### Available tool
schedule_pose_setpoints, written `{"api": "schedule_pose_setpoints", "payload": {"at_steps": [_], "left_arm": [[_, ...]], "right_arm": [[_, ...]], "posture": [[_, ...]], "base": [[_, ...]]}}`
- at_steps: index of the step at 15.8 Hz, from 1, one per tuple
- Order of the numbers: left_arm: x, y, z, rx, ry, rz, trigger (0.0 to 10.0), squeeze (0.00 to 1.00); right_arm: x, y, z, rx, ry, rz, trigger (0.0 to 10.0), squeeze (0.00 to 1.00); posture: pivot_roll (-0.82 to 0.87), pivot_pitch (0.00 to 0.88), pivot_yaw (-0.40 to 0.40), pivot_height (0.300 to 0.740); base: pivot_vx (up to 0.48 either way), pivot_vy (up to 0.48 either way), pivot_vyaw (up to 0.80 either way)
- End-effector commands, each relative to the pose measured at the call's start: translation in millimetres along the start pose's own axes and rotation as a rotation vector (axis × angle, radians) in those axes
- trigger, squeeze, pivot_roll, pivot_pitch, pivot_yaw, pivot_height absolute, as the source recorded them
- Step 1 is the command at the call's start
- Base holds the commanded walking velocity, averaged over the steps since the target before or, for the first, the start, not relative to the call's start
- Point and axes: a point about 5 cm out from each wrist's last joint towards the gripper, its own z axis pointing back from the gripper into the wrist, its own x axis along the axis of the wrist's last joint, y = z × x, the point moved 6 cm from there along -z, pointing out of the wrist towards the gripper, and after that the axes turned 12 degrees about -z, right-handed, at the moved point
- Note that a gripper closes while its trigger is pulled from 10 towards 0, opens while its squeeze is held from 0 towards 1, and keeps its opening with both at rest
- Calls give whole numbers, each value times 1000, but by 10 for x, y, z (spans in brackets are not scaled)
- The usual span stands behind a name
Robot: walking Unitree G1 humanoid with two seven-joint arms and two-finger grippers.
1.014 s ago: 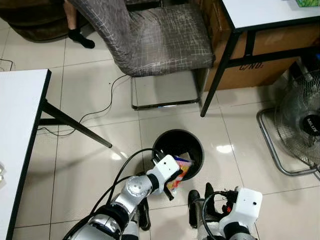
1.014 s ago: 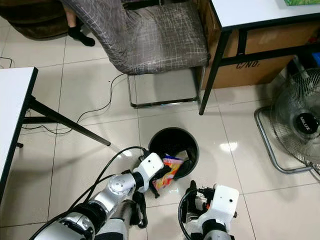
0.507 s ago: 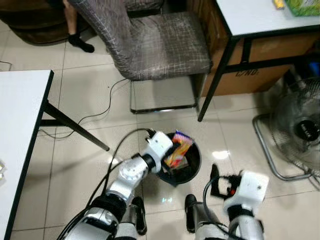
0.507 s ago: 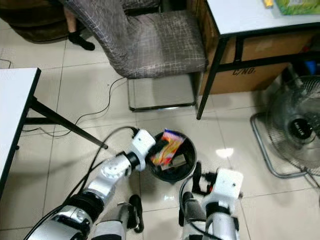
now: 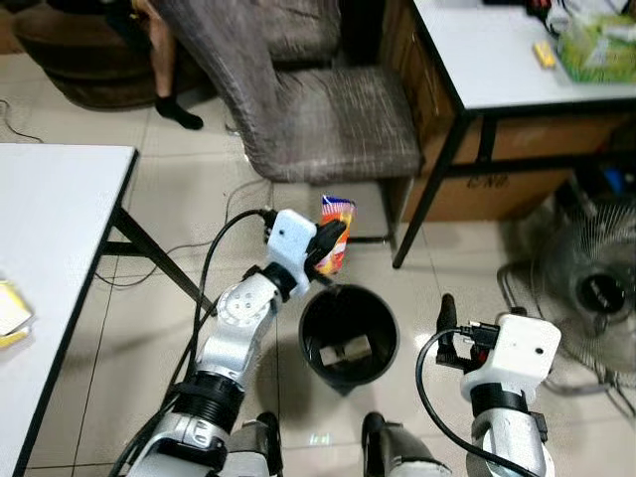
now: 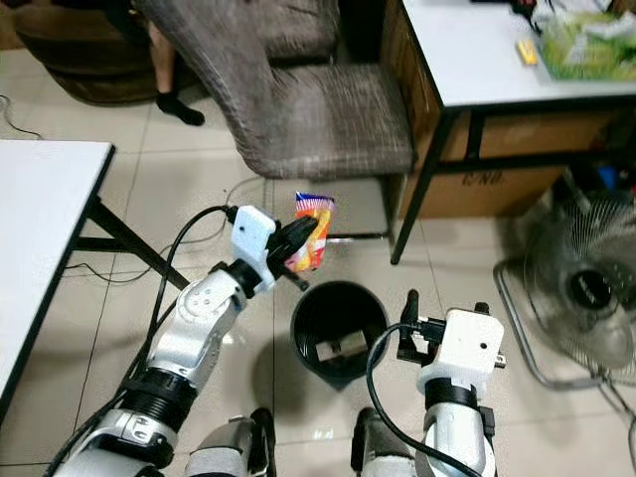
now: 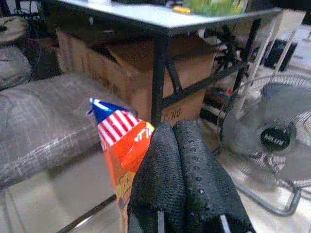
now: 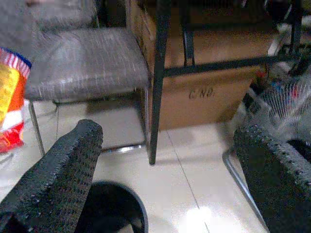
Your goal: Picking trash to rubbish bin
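The left gripper (image 5: 328, 241) is seen raised above the far rim of the black rubbish bin (image 5: 348, 333), its fingers pressed together on a striped orange snack packet (image 5: 336, 221). In the left wrist view the two black pads (image 7: 184, 179) are closed, with the packet (image 7: 119, 145) pinched between them and standing up beside them.

Half a second ago the packet was held low, over the mouth of the bin; a second ago it was at the bin's near rim. Now it is carried higher and further back, toward the grey chair (image 5: 328, 119). None of that shift is owed to the head camera, which has tilted up. The packet has not been released.

Some trash is already noted lying at the bottom of the bin (image 6: 338, 350).

The right gripper (image 8: 170, 165) is held idle beside the bin, fingers spread wide.

Judgement: the drop is not yet done; the packet must be brought back over the opening before the grip is let go, otherwise it may fall behind the bin.
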Motion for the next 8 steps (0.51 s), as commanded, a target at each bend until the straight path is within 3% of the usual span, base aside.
{"api": "schedule_pose_setpoints", "payload": {"at_steps": [1,3,8], "left_arm": [[23,-41,6,-11,-7,20,10000,0],[135,-47,-11,-3,-35,8,10000,0],[41,-57,18,4,17,19,10000,0]], "right_arm": [[95,-42,9,-20,-31,17,10000,0],[231,-55,11,-30,-68,15,10000,0],[192,-100,21,-45,-51,20,10000,0]], "posture": [[37,187,10,740],[26,175,11,740],[11,158,9,740]], "base": [[0,0,0],[0,0,-228],[0,0,-765]]}}
